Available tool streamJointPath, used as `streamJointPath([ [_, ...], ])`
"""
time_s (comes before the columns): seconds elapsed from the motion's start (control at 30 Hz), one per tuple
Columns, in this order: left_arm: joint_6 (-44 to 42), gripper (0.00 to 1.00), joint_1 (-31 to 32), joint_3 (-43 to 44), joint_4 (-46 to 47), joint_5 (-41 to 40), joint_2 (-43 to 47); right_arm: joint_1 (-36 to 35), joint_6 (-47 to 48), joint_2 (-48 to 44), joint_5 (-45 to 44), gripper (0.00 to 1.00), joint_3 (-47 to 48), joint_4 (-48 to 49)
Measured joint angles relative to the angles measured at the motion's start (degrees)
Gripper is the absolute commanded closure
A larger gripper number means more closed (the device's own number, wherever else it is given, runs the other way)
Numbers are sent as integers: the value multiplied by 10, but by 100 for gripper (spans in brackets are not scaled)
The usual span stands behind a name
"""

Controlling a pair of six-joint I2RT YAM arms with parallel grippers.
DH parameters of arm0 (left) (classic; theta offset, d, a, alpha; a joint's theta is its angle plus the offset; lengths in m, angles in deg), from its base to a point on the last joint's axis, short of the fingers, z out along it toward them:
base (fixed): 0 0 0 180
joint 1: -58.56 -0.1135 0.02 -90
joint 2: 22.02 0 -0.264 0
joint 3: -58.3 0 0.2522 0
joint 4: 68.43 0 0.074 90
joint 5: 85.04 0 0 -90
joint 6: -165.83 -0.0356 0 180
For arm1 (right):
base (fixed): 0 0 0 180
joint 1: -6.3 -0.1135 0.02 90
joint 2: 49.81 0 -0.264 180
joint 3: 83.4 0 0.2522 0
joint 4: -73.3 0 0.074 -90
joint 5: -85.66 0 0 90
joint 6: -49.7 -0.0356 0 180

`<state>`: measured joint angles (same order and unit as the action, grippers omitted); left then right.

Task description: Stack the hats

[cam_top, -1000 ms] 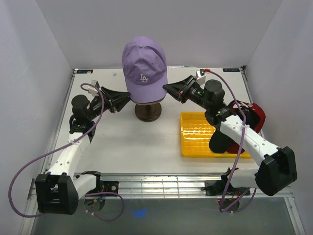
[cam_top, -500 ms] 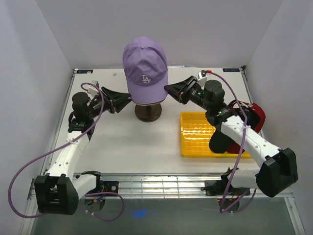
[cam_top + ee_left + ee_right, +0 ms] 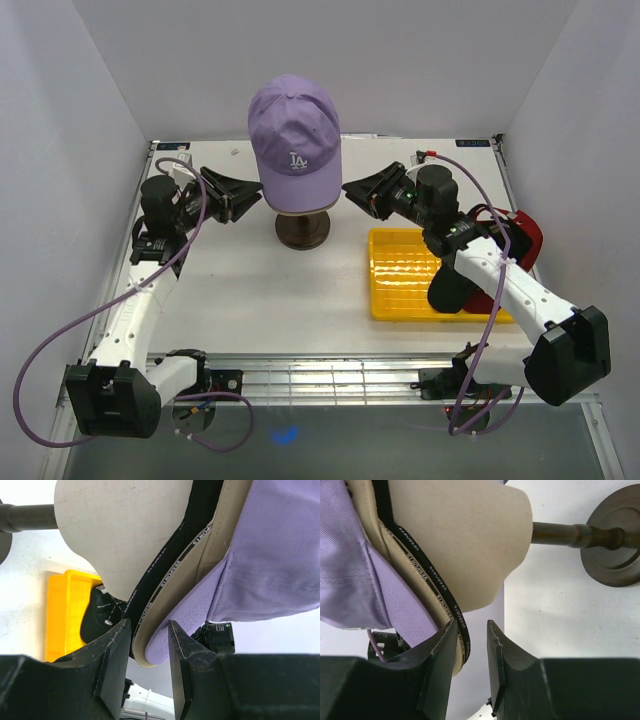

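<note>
While two caps are waiting off to one side, the lavender cap is sitting topmost on the mannequin head at the back middle of the table. In the wrist views it is covering a tan cap and a black cap, their rims nested one inside another.

By that showing, three hats are looking stacked. A red cap and a dark cap are lying at about four o'clock from the head, on and beside the yellow tray, apparently next to go on.

The left gripper is reaching in at nine o'clock, its jaws partly spread with the layered rims filling the gap; whether they are pinching cannot be told. The right gripper is backing off toward three o'clock, jaws narrowly parted and gripping nothing, the black rim just beside one finger.

Bare table is lying open toward six o'clock of the stand. White walls are hemming in nine, twelve and three o'clock, and the red cap is resting at the table's right edge, so room there is looking tight.
</note>
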<state>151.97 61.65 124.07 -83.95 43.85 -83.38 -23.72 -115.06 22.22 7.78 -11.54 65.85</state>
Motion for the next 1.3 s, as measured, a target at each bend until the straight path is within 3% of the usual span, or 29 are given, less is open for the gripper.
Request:
streamJointPath([
  [0.43, -111, 55, -6, 153, -132, -67, -3, 1, 30, -45, -15, 63, 2, -67],
  [0.7, -228, 56, 16, 398, -187, -81, -66, 20, 89, -168, -28, 58, 27, -167],
  [0.8, -280, 57, 94, 503, -206, -118, -104, 24, 127, -233, -55, 55, 73, -216],
  [1.0, -391, 57, 356, 643, -239, -249, -212, 25, 190, -362, -120, 53, 147, -299],
  [1.2, -466, 56, 531, 651, -255, -379, -332, 25, 233, -415, -175, 52, 200, -362],
  [1.3, -477, 53, 578, 588, -231, -405, -365, 25, 248, -417, -196, 52, 221, -392],
])
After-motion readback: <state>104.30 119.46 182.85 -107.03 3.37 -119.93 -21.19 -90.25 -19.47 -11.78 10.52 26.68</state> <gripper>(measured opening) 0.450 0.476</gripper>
